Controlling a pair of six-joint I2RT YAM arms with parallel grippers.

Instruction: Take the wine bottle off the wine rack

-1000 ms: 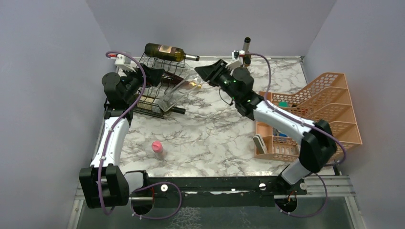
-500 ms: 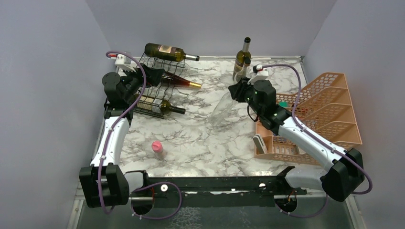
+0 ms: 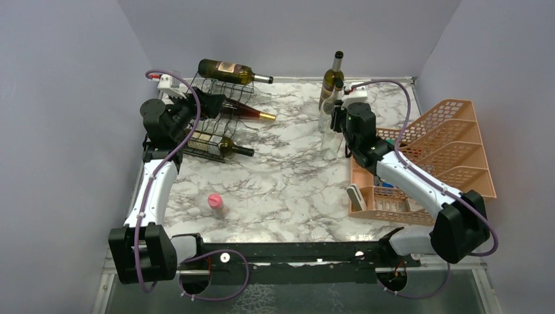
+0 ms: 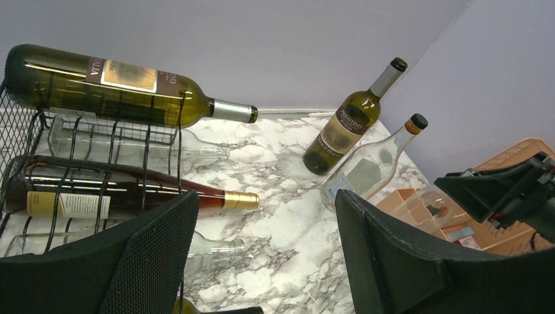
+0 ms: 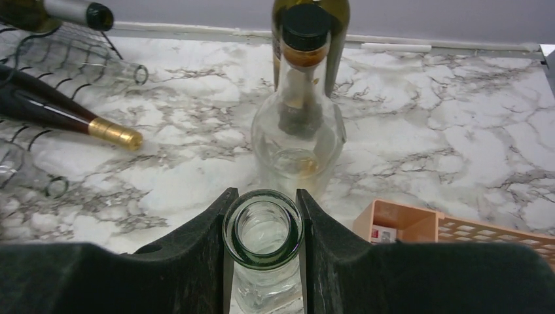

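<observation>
The black wire wine rack [image 3: 211, 134] stands at the back left. A green bottle [image 3: 226, 69] lies on top of it, and a dark bottle with a gold cap [image 3: 245, 111] and a labelled one [image 3: 219, 144] lie in its cells. My right gripper [image 5: 264, 199] is shut on the neck of a clear glass wine bottle [image 5: 263, 229], which hangs upright away from the rack, beside the organizer. In the top view that gripper [image 3: 340, 121] sits just in front of two standing bottles. My left gripper [image 4: 268, 248] is open and empty at the rack's left side.
A green bottle [image 3: 332, 78] and a clear black-capped bottle [image 5: 302, 118] stand upright at the back middle, close ahead of the held bottle. The peach tiered organizer [image 3: 451, 140] fills the right side. A small pink object [image 3: 214, 201] sits on the marble near the left arm.
The right arm has carried the clear bottle from the rack rightward and down, tipping it from slanted to upright near the standing bottles. The left arm has not moved.
</observation>
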